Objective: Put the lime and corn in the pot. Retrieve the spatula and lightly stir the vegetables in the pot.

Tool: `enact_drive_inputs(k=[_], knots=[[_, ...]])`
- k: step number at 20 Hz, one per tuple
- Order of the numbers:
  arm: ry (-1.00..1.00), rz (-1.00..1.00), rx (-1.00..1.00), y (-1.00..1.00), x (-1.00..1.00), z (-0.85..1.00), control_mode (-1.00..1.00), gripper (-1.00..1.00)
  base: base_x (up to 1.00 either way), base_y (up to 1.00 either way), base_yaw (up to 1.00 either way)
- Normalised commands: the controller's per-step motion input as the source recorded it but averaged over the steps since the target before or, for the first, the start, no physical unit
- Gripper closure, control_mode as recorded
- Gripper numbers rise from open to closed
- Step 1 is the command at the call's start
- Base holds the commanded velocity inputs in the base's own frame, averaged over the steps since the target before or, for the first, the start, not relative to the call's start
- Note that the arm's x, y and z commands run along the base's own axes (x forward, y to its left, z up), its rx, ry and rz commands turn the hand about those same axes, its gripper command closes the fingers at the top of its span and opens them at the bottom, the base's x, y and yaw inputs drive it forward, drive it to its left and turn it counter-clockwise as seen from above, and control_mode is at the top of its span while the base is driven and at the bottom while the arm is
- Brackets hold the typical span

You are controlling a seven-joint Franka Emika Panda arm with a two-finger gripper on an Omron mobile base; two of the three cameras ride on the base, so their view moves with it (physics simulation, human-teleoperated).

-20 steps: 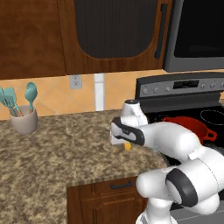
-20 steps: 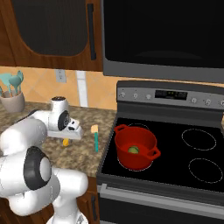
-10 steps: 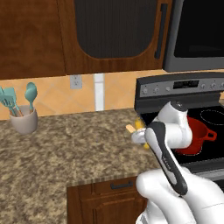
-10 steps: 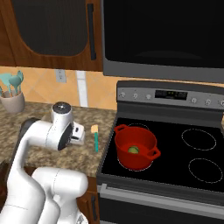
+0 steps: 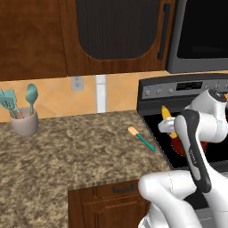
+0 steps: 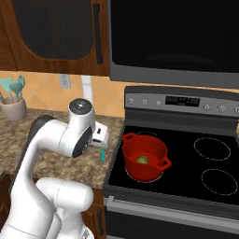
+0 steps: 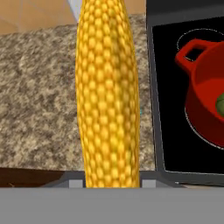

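Corn [image 7: 107,94] clamped lengthwise in the end effector [image 5: 168,126], held in the air over the stove's left edge, just left of the pot [image 6: 144,157]. Lime [image 6: 142,160] lies inside the red pot, which sits on the front-left burner of the stove [image 6: 196,172]. Spatula [image 5: 141,138] lies flat on the granite surface [image 5: 67,156], near the stove. Beige cup [image 5: 24,122] with teal utensils stands far left.

My arm [image 6: 60,140]: glossy white rounded shells, dark grey bands at joints, round dark-capped joint on top, bulbous white base segment, small white hand block at end.
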Motion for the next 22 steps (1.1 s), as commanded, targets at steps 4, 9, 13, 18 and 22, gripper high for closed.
enact_drive_inputs(k=[4, 9, 13, 18, 22], knots=[[0.12, -0.19, 0.00, -1.00, 0.02, 0.07, -1.00, 1.00, 0.00, 0.00, 0.00], [0.11, -0.15, -0.11, -0.78, 0.08, -0.18, -1.00, 1.00, 0.00, 0.00, 0.00], [0.09, -0.07, -0.23, -0.49, 0.13, -0.47, -1.00, 1.00, 0.00, 0.00, 0.00], [0.08, -0.06, -0.21, -0.44, 0.15, -0.49, -1.00, 1.00, 0.00, 0.00, 0.00], [0.02, -0.03, -0.13, -0.32, 0.22, -0.49, -1.00, 1.00, 0.00, 0.00, 0.00]])
